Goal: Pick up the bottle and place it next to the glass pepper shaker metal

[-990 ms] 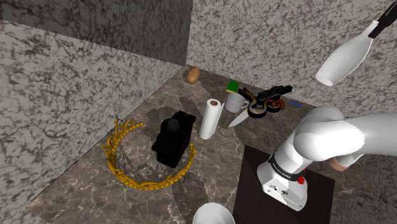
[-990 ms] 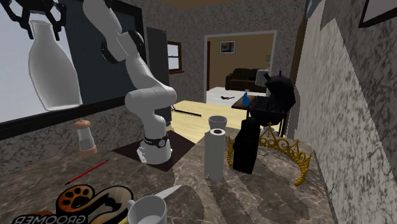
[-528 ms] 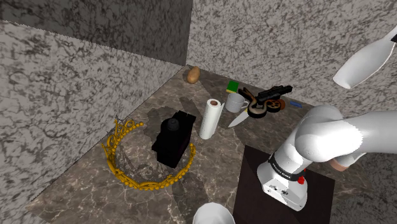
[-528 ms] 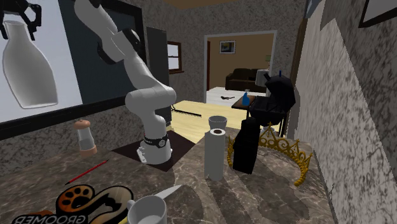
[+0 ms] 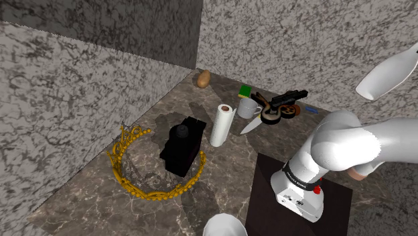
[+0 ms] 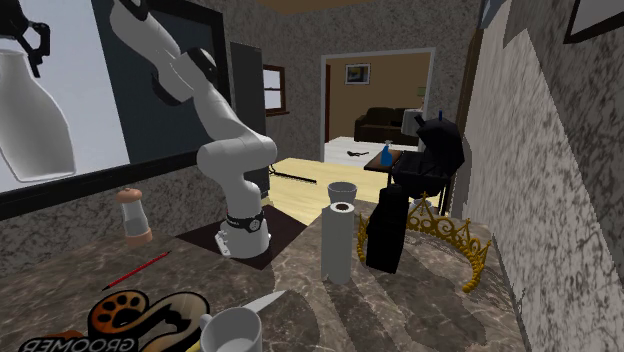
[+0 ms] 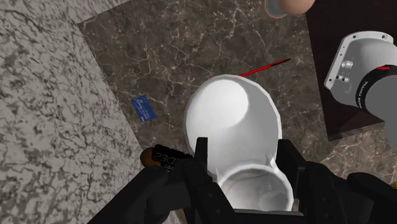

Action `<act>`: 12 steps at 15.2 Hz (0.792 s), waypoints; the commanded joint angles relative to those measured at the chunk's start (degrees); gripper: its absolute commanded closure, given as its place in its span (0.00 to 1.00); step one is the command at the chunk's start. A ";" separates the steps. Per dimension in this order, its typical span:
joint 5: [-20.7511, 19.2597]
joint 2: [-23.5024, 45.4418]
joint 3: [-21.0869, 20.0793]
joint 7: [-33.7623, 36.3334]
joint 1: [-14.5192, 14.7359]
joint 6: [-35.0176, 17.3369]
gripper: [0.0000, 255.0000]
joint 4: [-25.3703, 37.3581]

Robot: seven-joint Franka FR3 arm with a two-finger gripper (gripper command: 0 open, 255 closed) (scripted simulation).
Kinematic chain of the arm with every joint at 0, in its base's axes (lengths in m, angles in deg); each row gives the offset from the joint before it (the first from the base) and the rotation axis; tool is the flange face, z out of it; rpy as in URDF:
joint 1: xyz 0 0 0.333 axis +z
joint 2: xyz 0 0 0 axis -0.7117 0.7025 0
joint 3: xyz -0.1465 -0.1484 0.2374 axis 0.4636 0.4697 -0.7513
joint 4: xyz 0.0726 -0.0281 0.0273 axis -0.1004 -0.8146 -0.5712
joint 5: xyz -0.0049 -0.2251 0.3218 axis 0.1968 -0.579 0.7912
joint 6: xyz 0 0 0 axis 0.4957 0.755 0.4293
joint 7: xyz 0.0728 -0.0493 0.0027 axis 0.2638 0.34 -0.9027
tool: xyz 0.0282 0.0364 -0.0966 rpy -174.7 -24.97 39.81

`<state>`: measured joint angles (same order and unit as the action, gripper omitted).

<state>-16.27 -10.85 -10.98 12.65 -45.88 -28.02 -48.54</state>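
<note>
1. Counter [image 5: 221,171] of brown veined stone, closed in by speckled grey walls [image 5: 80,87]; in the second exterior view, an open doorway [image 6: 378,105] onto a lit room with a dark sofa [image 6: 385,122].
2. On the counter in the shoulder view: gold crown [image 5: 130,171] with a black box-shaped object [image 5: 182,149] at its ring, inside or touching, cannot tell which. Upright paper roll [image 5: 222,125] just beside. Farther back, a white mug [image 5: 248,108], a knife [image 5: 252,125], a green sponge [image 5: 245,90] and a brown potato-like lump [image 5: 203,78] in the corner.
3. Dark stand [image 5: 264,194] low on the counter, white arm [image 5: 348,144] rising from it.
4. Pepper shaker [image 6: 132,214] upright near the wall, a red pencil [image 6: 136,268] lying near it; from the wrist, a small blue card [image 7: 144,108] flat on the stone by the wall.
5. Tool [image 7: 245,159] clenched on the white bottle [image 7: 232,121], one finger [image 7: 202,159] pressed to each side.
6. Bottle high in the air, well above the counter, tilted in the shoulder view; at the second exterior view's left edge, above the shaker and left of it.
7. Against a second ago: bottle carried farther toward the shoulder view's right edge and the second exterior view's left edge. Same grip, and nothing on the counter shifted.
</note>
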 commanded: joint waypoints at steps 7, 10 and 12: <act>-1.47 -5.25 -0.03 2.15 -2.85 -4.47 1.00 -9.78; -2.10 -6.95 0.25 2.76 -3.73 -5.97 1.00 -12.94; -2.56 -8.04 0.51 3.13 -4.28 -6.95 1.00 -14.96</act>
<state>-18.62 -18.15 -10.41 15.51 -49.65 -34.47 -62.16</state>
